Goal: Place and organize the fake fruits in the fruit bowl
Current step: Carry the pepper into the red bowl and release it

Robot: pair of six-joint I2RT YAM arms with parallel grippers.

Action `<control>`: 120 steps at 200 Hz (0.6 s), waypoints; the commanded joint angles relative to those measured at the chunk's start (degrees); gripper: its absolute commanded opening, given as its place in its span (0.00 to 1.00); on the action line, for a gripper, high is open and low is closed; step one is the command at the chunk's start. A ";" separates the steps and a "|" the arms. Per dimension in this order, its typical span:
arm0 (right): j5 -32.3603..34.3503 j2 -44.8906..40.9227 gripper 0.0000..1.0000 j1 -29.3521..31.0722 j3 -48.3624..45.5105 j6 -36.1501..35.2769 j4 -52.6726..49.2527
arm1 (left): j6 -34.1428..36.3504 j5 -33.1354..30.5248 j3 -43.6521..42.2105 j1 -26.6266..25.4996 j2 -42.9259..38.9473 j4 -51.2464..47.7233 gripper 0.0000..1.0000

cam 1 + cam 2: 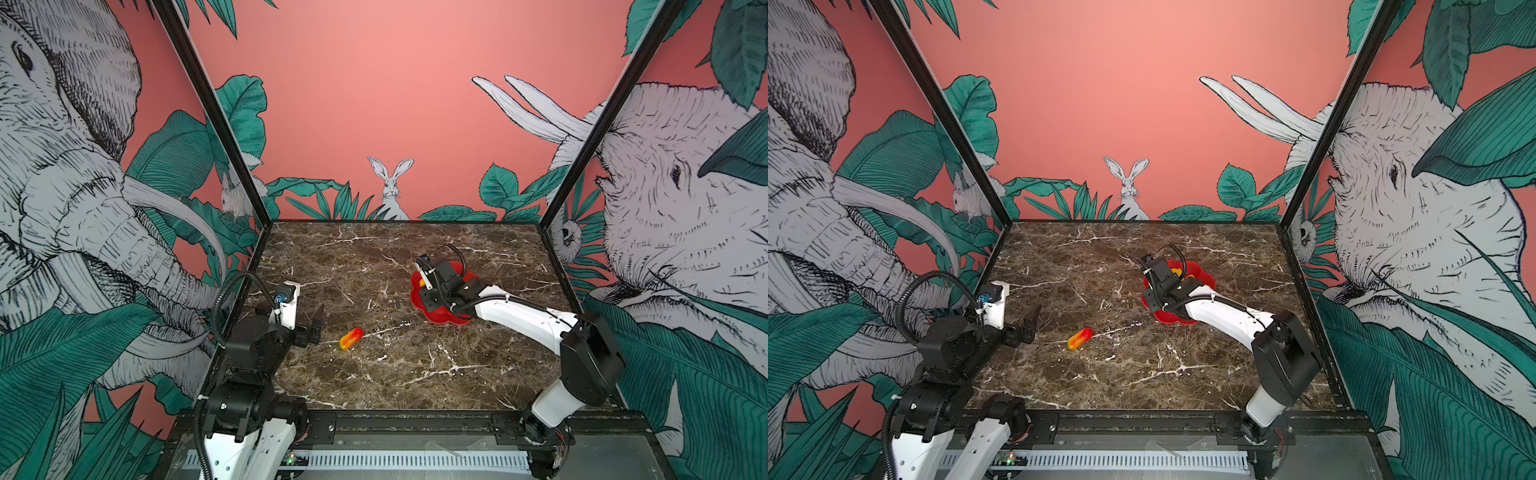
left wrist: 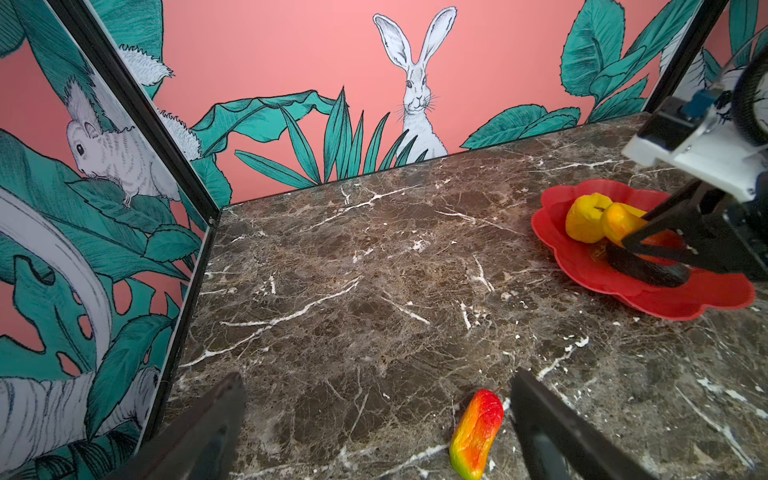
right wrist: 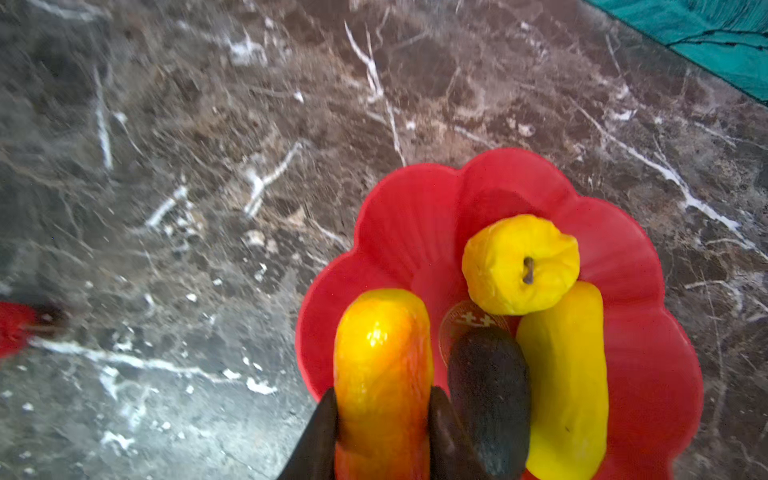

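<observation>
Right gripper point(image 3: 382, 401) clamped on glossy red-orange-yellow oblong fruit point(image 3: 382, 353), at edge of scalloped red flower bowl point(image 3: 407, 216). We should lay it flat beside black oval fruit point(image 3: 490, 395), release softly. Left gripper point(image 2: 376, 386) gapes, empty.

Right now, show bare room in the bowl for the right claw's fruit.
Bare: the bowl's petals between its rim, the round yellow fruit and the oblong in the right claw. Crowded: centre, where black oval, long yellow fruit and round one bunch.
</observation>
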 commanded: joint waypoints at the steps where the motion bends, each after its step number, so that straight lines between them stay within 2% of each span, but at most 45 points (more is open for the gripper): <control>1: -1.82 1.94 0.22 -1.59 0.49 -7.17 -4.16 | -0.03 0.89 -0.49 0.31 -0.03 -0.61 1.00; 49: -6.29 7.67 0.29 -4.88 2.47 -10.75 -6.21 | -0.06 0.90 -0.49 0.31 -0.03 -0.57 1.00; 92: -6.99 10.98 0.33 -5.37 4.00 -11.52 -6.39 | 0.02 1.15 -0.49 0.31 0.23 -0.35 1.00; 120: -6.61 11.21 0.42 -5.48 4.66 -11.60 -6.88 | 0.03 1.17 -0.49 0.31 0.32 -0.31 1.00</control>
